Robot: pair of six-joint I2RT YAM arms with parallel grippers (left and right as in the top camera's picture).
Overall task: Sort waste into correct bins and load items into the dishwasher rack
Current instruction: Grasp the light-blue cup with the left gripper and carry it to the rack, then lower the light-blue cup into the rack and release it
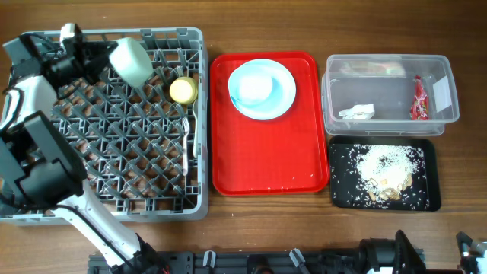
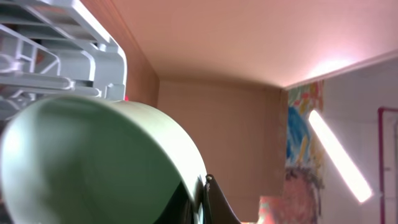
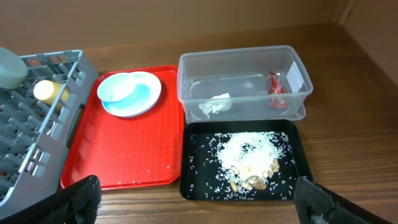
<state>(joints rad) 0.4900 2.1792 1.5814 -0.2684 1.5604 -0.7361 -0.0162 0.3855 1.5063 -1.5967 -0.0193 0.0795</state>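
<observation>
Filling the lower left of my left wrist view is the pale bowl, with the rack and the room in plain view past it. My left tool is clamped shut on its rim and holds it over the 12 o'clock edge of the rack, tipped on its side with the mouth facing the tool. I judge the step in hand to be seating this bowl among the pegs.

To do it well I would lower it slowly on that tilt, aim for a free row of pegs, and let go only once the pegs carry the weight. A yellow cup stands at about 4 o'clock from the bowl, near enough to knock, so I would keep the swing short and go by the overhead view, since the wrist view is partly blocked.

My right tool is spread wide, empty, raised at the bench's 6 o'clock edge. Out at 3 o'clock from the rack, the plate sits on the red tray, not yet loaded.
</observation>
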